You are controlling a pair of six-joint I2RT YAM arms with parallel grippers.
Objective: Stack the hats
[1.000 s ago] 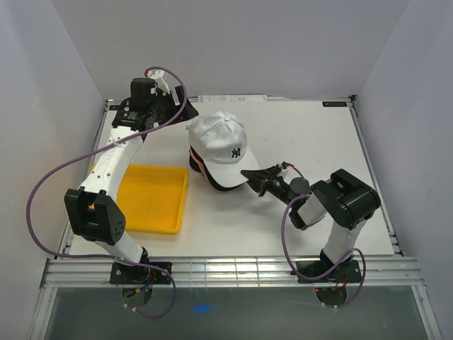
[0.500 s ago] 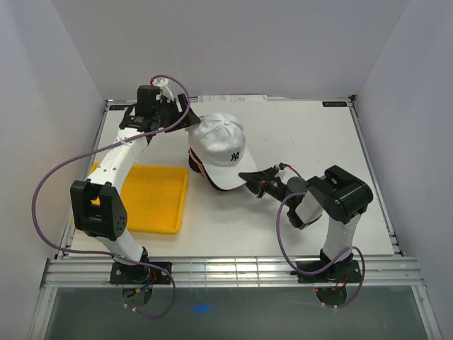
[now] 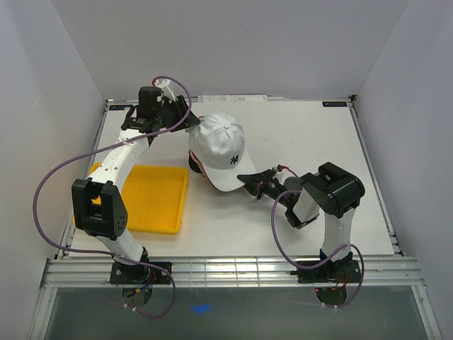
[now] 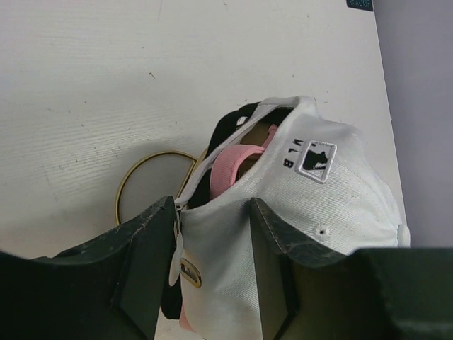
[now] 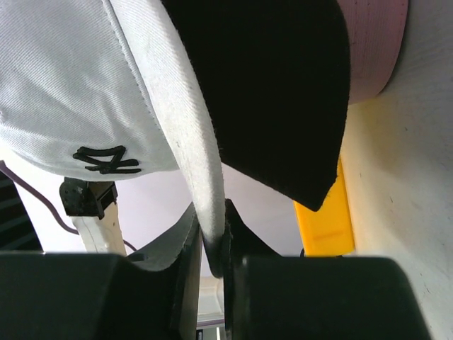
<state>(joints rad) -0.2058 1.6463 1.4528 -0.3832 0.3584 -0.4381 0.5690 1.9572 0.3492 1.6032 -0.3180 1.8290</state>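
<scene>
Under the white cap I got only slivers of the black cap and the pink cap, the rest covered. The gold stand ran behind the white cap, only part of a ring showing. Past the white cap's brim, the yellow tray was a cut-off strip.

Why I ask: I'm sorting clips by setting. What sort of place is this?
Likely a robot lab test cell: plain white walls enclose a white table, with the left arm and right arm bolted at its near edge.
</scene>
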